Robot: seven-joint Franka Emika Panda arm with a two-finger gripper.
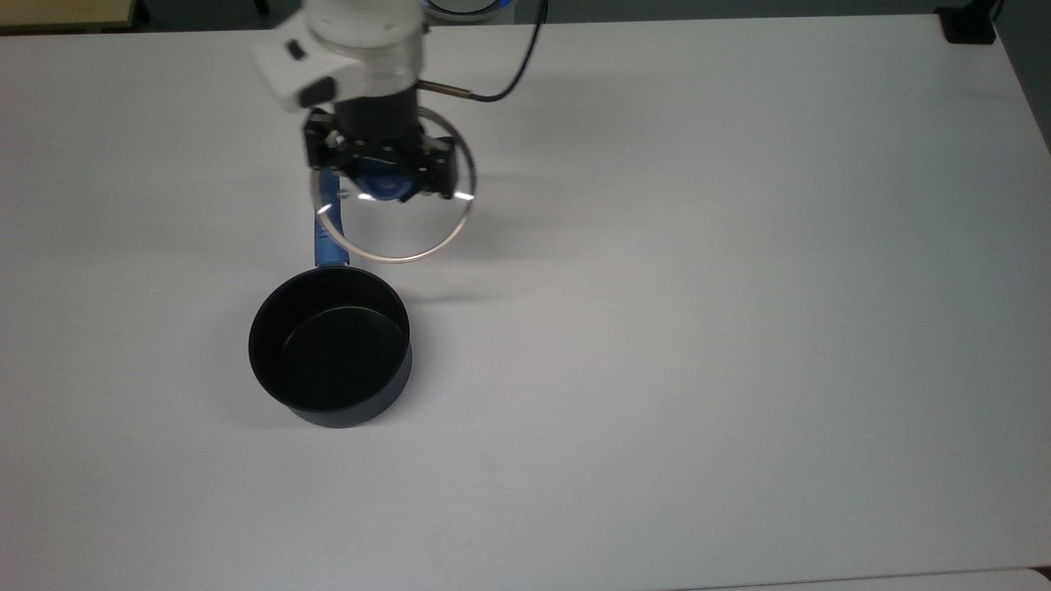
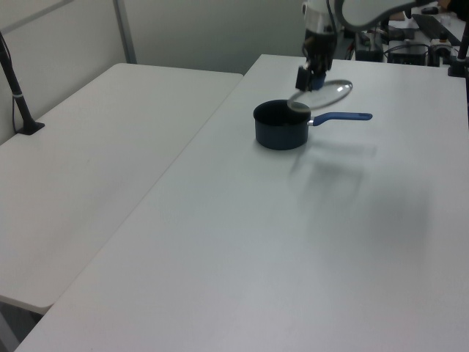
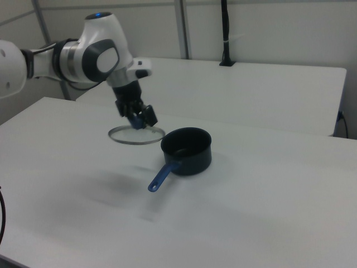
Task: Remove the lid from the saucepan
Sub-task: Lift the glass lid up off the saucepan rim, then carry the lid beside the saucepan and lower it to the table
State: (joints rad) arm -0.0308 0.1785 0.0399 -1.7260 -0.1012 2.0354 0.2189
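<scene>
**A:** When you stopped it here, where was the glass lid [image 1: 392,215]?

**B:** Your lid was off the saucepan [image 1: 330,358] and up in the air, hanging from the gripper [image 1: 383,174]. In the top view it sat above the pot's open mouth in the picture, over the outer part of the long blue handle [image 1: 328,234], which you could see through the glass. In the right view the lid [image 3: 136,134] hung roughly level, to the right view's left of the saucepan [image 3: 187,149], with its rim apart from the pot's rim.

**A:** And the jaws?

**B:** Clenched on the lid's blue knob [image 1: 384,181]. You could see the black fingers [image 1: 438,175] pressed in on either side of it in the top view, and the same grasp in the right view at the gripper [image 3: 138,118].

**A:** How did the saucepan stand?

**B:** Upright on the white table [image 1: 739,328], uncovered, its black inside showing. In the left view the saucepan [image 2: 279,125] had its handle [image 2: 342,116] pointing to the left view's right, and the lid [image 2: 323,94] floated just above the place where handle meets pot, tilted a little there. The gripper [image 2: 310,76] came down on it from above.

**A:** Anything else on your table?

**B:** A dark cable [image 1: 516,70] looped off the wrist. A second white table [image 2: 95,147] stood beside the first.
</scene>
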